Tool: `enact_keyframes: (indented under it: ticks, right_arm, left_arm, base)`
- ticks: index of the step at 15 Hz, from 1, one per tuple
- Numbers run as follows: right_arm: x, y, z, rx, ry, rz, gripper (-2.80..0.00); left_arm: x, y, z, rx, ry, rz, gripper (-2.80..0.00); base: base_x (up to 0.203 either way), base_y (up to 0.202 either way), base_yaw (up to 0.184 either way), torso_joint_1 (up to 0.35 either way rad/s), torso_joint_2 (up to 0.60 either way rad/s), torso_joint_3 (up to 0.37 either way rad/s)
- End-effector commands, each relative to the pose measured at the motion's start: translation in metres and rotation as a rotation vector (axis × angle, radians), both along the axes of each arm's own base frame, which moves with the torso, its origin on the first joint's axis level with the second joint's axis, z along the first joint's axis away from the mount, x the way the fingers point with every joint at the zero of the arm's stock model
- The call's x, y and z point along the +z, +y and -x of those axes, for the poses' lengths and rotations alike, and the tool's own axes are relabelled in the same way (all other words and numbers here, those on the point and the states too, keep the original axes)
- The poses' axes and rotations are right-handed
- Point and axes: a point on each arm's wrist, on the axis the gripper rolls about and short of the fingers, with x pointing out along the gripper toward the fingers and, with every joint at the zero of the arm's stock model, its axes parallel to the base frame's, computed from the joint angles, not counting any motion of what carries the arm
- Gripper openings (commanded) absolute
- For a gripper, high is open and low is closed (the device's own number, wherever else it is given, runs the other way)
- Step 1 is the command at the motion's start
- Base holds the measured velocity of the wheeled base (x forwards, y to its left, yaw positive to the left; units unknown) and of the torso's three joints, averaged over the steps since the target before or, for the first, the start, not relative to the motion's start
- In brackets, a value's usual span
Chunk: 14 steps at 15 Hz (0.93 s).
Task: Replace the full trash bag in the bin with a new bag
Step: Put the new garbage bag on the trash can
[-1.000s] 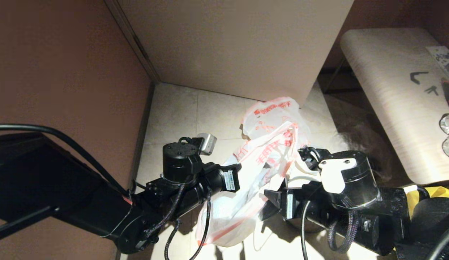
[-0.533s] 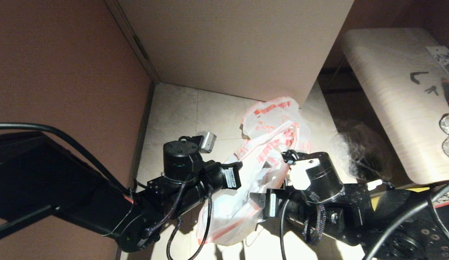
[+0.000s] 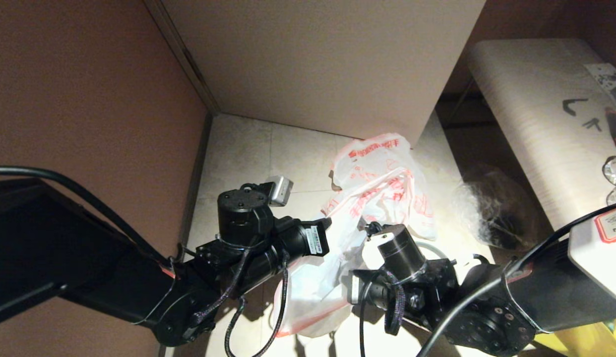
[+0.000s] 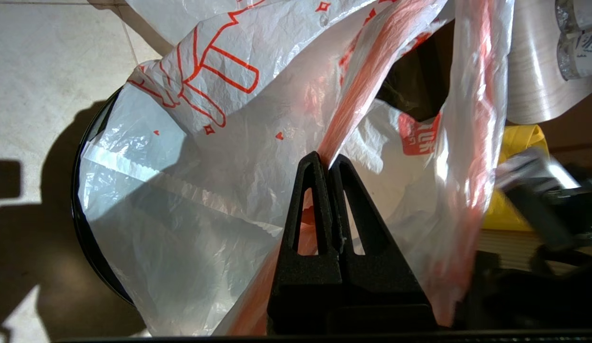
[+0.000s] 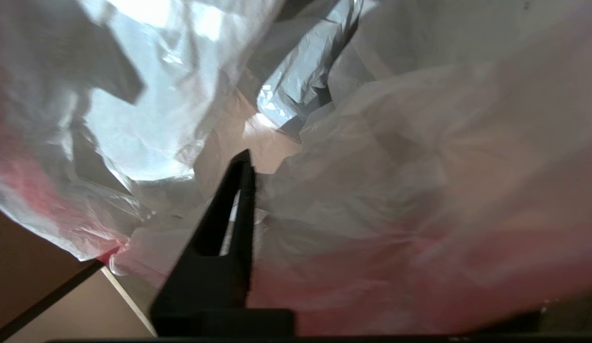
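Left gripper [image 4: 328,159] fingers clamped on red handle of limp, thin translucent white new bag [image 4: 191,190], draped over small round black bin [image 4: 84,228]. Right gripper [image 5: 246,164], at bag's 3 o'clock: fingers' state unclear.

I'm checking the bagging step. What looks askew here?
The new bag hangs unevenly over the bin: the left gripper pinches only a red handle while the rest sags, not around the rim.

You've got the new bag [image 3: 318,277] between your two arms; the full trash bag [image 3: 382,163] sits behind it, against the cabinet [image 3: 328,64].
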Motion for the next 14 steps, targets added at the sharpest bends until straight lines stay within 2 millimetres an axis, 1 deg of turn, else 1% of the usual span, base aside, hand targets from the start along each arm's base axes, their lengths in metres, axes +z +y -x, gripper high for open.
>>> enact_keyframes:
  ticks: [1,3,5,7,8,9,10,11,14]
  right_arm:
    - [-0.008,-0.002,-0.006,-0.016,0.014,0.015,-2.80]
    - [-0.009,-0.010,-0.007,-0.031,0.024,0.035,-2.80]
    - [-0.010,-0.022,-0.009,-0.055,0.051,0.066,-2.80]
    - [-0.013,-0.050,-0.030,-0.139,0.060,0.092,-2.80]
    - [-0.014,-0.061,-0.041,-0.164,0.054,0.109,-2.80]
    - [-0.016,-0.069,-0.052,-0.181,0.033,0.118,-2.80]
    - [-0.022,-0.072,-0.055,-0.179,0.022,0.126,-2.80]
    - [-0.029,-0.073,-0.052,-0.175,0.036,0.139,-2.80]
    - [-0.060,-0.073,-0.044,-0.160,0.092,0.185,-2.80]
  left_arm:
    - [0.001,0.001,0.000,0.006,0.003,0.014,-2.80]
    - [0.000,0.006,-0.004,0.026,0.013,0.021,-2.80]
    - [-0.004,0.017,-0.014,0.068,0.022,0.015,-2.80]
    - [-0.018,0.020,-0.029,0.100,0.045,-0.005,-2.80]
    - [-0.018,0.024,-0.037,0.124,0.038,-0.003,-2.80]
    - [-0.017,0.027,-0.041,0.135,0.033,0.002,-2.80]
    - [-0.021,0.028,-0.038,0.135,0.047,-0.008,-2.80]
    - [-0.029,0.030,-0.032,0.130,0.073,-0.029,-2.80]
    - [-0.059,0.039,-0.009,0.114,0.157,-0.110,-2.80]
  base:
    - [0.000,0.000,0.000,0.000,0.00,0.000]
    - [0.000,0.000,0.000,0.000,0.00,0.000]
    - [0.000,0.000,0.000,0.000,0.00,0.000]
    - [0.000,0.000,0.000,0.000,0.00,0.000]
    - [0.000,0.000,0.000,0.000,0.00,0.000]
    - [0.000,0.000,0.000,0.000,0.00,0.000]
    - [0.000,0.000,0.000,0.000,0.00,0.000]
    - [0.000,0.000,0.000,0.000,0.00,0.000]
    - [0.000,0.000,0.000,0.000,0.00,0.000]
